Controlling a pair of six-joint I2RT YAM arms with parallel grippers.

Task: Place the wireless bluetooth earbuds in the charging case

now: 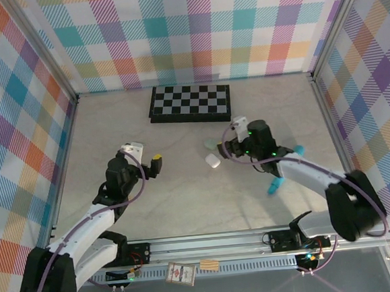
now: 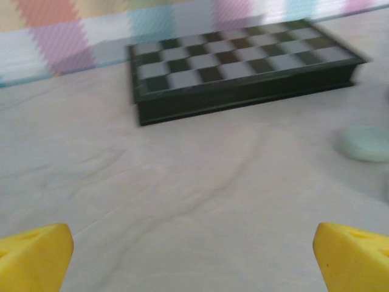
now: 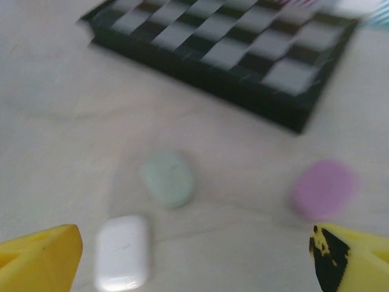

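Top external: left claw (image 1: 154, 164) is moving, off to the left; right claw (image 1: 229, 147) hangs by white case (image 1: 213, 161) and mint case (image 1: 212, 144). Left wrist: jaws apart, empty. Right wrist: jaws apart, empty, ready to pick; pink case (image 3: 322, 188) ahead; earbuds too blurred to tell, perhaps inside.

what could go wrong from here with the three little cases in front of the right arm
1. The white case and green case lie close together, so the right jaws, standing wide open, could nudge one while closing on the other.
2. All three, the pink case included, look shut, so probably nothing could go in until a lid is lifted. The right wrist view is blurred, so this is uncertain.
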